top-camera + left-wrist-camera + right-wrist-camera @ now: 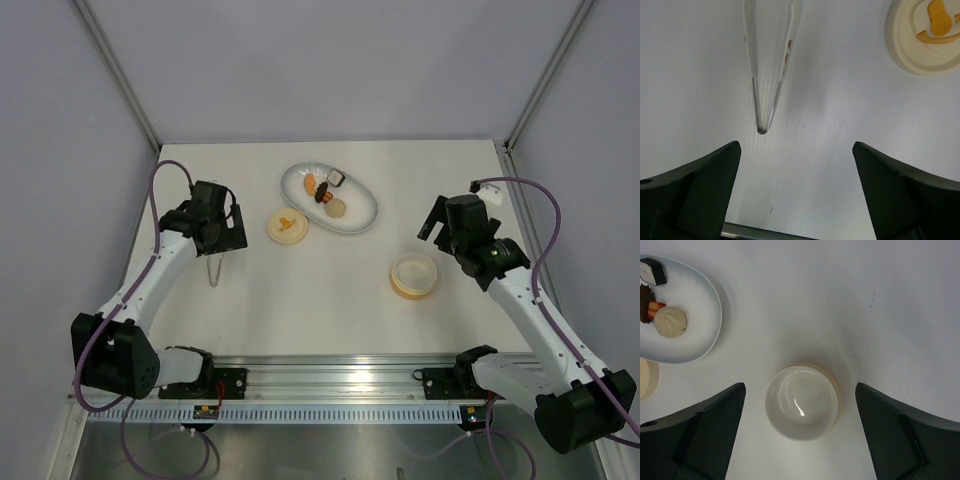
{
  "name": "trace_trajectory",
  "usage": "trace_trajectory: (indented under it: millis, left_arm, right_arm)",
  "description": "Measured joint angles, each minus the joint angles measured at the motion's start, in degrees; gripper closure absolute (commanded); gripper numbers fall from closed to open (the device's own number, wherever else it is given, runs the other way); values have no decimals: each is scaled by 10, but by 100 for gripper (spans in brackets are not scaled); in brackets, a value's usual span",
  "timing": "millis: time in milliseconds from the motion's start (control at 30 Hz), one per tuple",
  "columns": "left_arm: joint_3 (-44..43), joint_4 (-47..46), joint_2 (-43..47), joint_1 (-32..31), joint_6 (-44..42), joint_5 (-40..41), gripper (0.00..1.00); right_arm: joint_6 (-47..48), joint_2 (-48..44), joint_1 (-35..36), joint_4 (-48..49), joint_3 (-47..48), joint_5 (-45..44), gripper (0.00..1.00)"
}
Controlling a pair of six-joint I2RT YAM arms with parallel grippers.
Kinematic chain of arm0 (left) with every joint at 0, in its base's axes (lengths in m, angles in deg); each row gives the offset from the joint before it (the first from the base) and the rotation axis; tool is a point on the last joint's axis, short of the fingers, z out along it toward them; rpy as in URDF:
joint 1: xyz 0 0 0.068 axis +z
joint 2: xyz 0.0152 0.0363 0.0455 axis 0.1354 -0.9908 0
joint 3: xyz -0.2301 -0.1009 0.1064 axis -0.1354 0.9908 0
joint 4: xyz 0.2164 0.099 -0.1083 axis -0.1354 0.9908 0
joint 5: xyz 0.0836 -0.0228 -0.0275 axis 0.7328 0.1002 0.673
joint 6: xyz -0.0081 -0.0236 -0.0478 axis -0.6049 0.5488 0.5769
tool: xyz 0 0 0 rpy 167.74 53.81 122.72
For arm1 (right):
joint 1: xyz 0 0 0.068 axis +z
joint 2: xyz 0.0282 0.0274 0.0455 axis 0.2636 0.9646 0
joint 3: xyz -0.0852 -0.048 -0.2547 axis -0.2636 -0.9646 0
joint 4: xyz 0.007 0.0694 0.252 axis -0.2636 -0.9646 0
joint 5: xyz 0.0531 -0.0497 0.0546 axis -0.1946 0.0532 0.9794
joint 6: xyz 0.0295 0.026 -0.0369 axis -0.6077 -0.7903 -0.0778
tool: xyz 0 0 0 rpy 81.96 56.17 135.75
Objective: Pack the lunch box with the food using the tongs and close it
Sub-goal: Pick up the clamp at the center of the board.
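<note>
Left tool [795, 148], wide open and empty, hangs over the tongs [771, 75], which lie left on the surface [850, 115]. Right tool [800, 389], equally open and empty, hangs over the open lunch box [802, 405] at the right.

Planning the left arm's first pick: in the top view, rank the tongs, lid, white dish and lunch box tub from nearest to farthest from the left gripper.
1. Tongs, right at the left gripper, on the side toward the arm bases.
2. Lid, to its right.
3. White dish, farther right, toward the back.
4. Lunch box tub, far right, by the right arm.
</note>
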Motion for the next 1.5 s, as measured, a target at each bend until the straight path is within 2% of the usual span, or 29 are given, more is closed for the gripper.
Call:
trace_trajectory:
  millis: [500,700,733,933,1067,1200,1500]
  left_arm:
    - [16,-16,-135,95,0,-47,2]
    - [19,-43,-192,123,-11,-85,7]
    - [19,-46,-197,126,-13,-88,11]
    - [13,-60,-242,133,-24,-96,18]
    - [-1,-64,-280,133,-26,-98,27]
    - [-14,-73,-291,133,-28,-102,32]
    - [-16,-109,-291,132,-34,-160,29]
  right_arm:
    - [5,6,0,7,1,50,1]
    - [7,16,0,15,8,66,1]
    - [7,16,0,18,9,68,1]
    - [7,26,0,33,11,81,1]
    - [8,44,0,35,14,87,1]
    - [9,55,0,36,17,90,0]
    - [9,61,0,39,18,92,0]
